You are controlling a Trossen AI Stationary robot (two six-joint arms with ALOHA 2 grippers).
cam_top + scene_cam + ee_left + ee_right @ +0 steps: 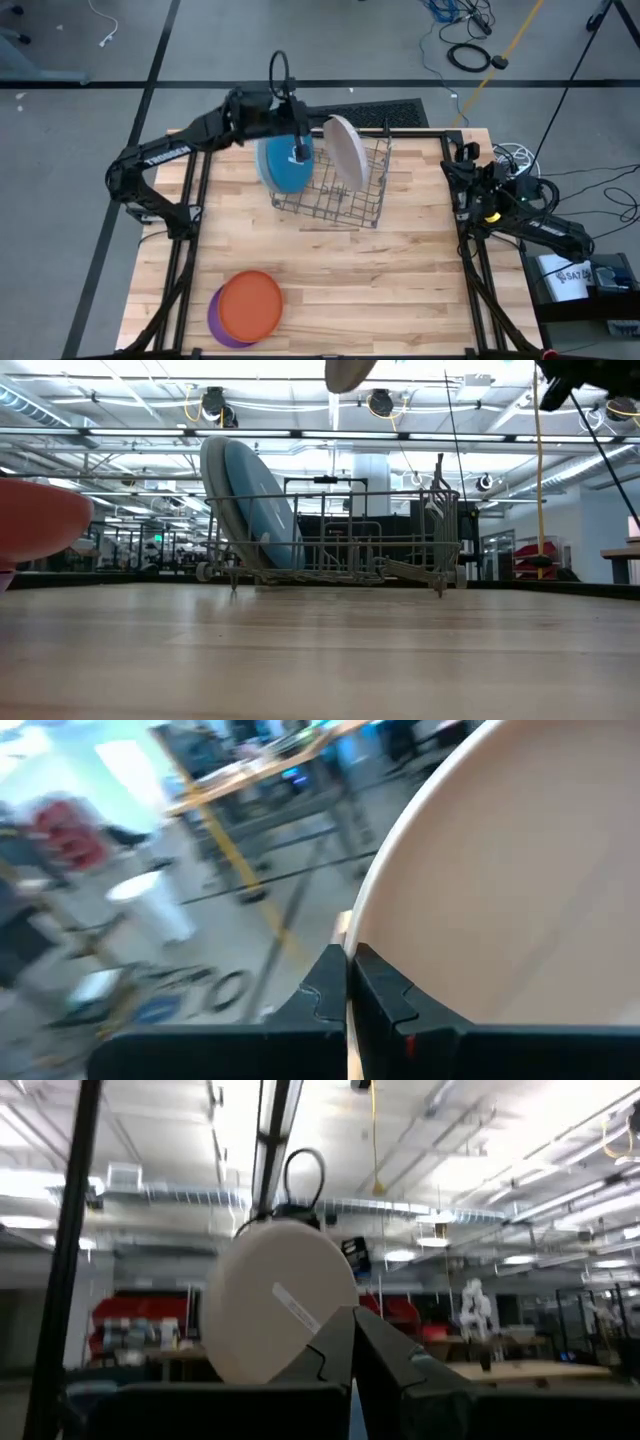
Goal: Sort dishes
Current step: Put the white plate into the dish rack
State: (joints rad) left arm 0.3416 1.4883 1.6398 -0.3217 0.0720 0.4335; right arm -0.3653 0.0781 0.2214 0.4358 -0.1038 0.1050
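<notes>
Wooden tabletop (pixel 400 270), wire rack (pixel 345 190): left tool (pixel 322 130) pinching off-white plate (pixel 345 152) by its rim above, risking slipping or clipping wires; right tool (pixel 470 190) idling shut.

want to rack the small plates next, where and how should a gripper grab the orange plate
By its rim, from above and the side. The orange plate lies flat on top of the purple plate near the table's front left, so its raised edge overhangs, leaving a gap for one finger under the lip. The side away from the purple plate looks freest.
</notes>
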